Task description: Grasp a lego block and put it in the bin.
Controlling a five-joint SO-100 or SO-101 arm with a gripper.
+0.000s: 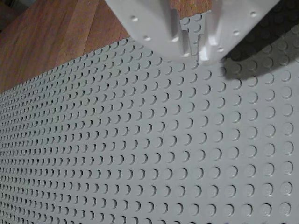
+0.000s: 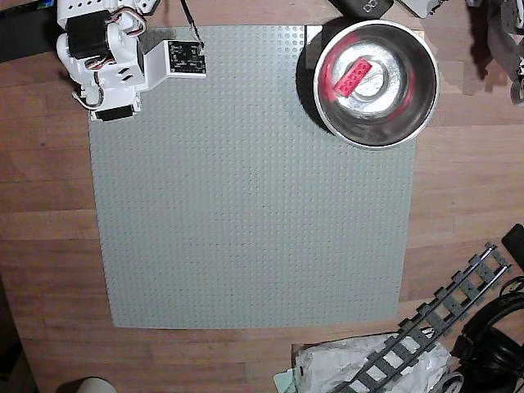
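Observation:
The red lego block [image 2: 350,78] lies inside the shiny steel bowl [image 2: 426,82], which stands at the top right corner of the grey studded baseplate [image 2: 246,188] in the overhead view. My white arm [image 2: 106,57] is folded at the plate's top left corner, far from the bowl. In the wrist view my gripper [image 1: 194,55] hangs low over the baseplate [image 1: 140,149] near its edge. Its white fingers [image 1: 159,28] stand almost together with only a narrow slit between them and hold nothing. The block and bowl are out of the wrist view.
The plate lies on a wooden table [image 2: 49,246]. A grey toy track piece [image 2: 442,323], crumpled plastic [image 2: 368,368] and black cables [image 2: 499,327] lie at the bottom right. Dark objects [image 2: 499,41] stand along the top right edge.

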